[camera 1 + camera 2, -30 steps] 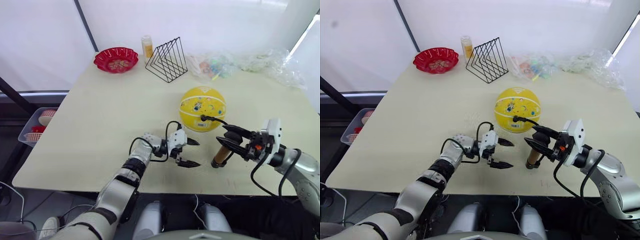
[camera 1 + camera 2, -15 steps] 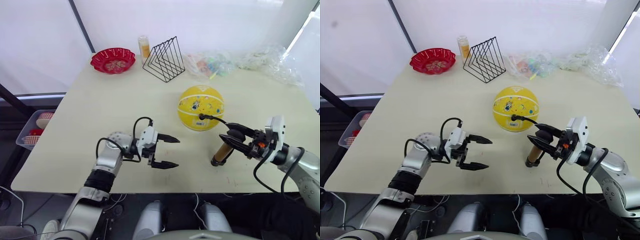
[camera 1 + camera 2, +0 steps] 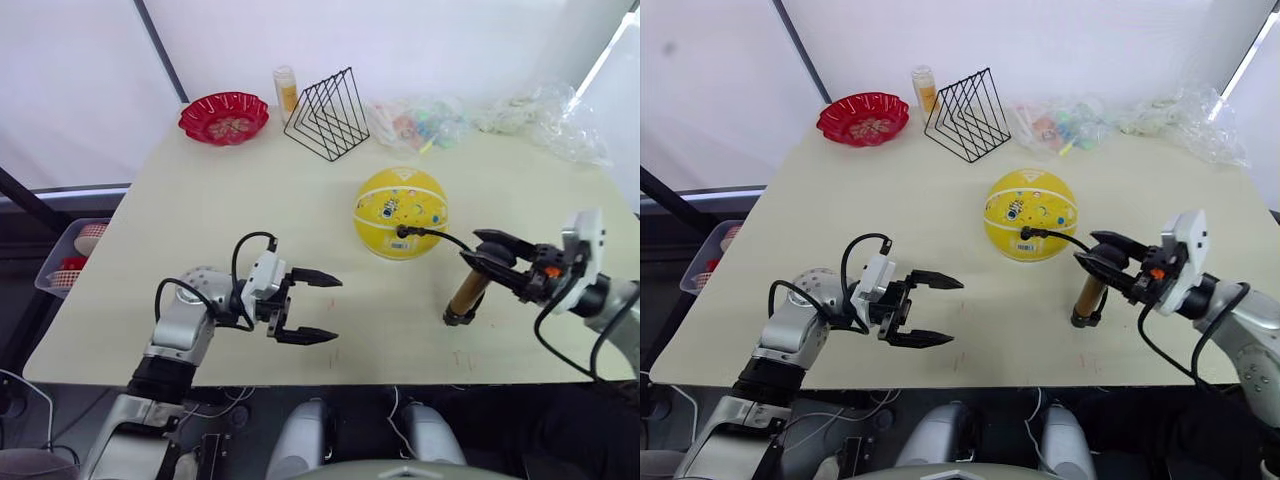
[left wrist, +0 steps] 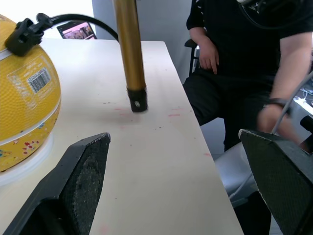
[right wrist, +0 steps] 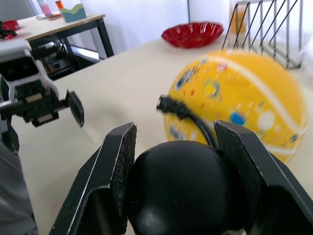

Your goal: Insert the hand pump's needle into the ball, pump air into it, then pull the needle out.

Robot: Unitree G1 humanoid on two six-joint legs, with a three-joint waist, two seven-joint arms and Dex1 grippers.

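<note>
Right gripper (image 3: 497, 258) clamps the gold-barrelled hand pump (image 3: 466, 292)'s black handle; stroke vertically. Left gripper (image 3: 315, 307) spread, idle.

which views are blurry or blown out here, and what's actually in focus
Right wrist view: the ball is smeared, while the pump handle between the fingers is sharper. Left wrist view: the gold barrel is sharp, the seated person soft. Eye views: the white backdrop is blown out; the table is evenly lit.
</note>
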